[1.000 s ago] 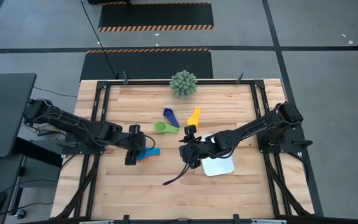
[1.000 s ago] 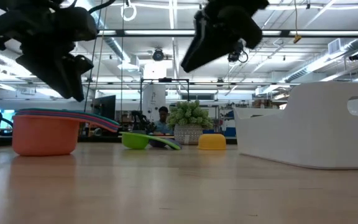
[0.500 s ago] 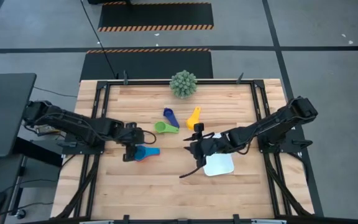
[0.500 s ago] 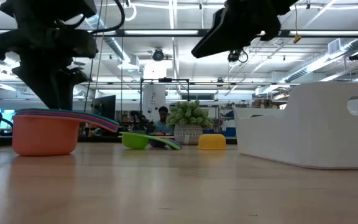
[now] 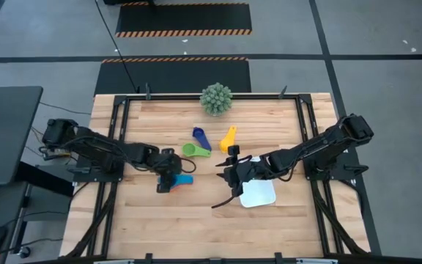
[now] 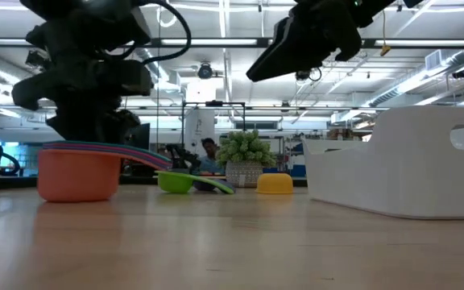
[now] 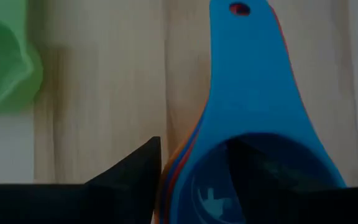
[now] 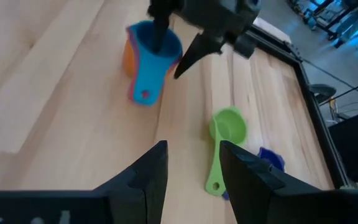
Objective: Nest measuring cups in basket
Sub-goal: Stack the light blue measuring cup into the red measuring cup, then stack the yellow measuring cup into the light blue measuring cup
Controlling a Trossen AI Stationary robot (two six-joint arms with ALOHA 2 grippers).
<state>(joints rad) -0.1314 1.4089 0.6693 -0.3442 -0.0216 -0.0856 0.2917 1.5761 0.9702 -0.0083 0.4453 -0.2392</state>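
- The wooden table (image 5: 196,213) is carrying a white basket (image 5: 258,195), still without cups.
- The right end effector (image 5: 228,174), fingers narrowly parted and holding nothing, is hovering beside the basket.
- The left end effector (image 5: 168,180), fingers parted, is straddling the rim of the nested cup stack (image 8: 145,56), one finger dipping inside the blue top cup (image 7: 263,149).
- Risk: closing off-centre could tip or unnest the stack, because only the rim is caught.
- Green cup (image 5: 194,150), dark blue cup (image 5: 201,136) and yellow cup (image 5: 228,136) are lying loose nearby.
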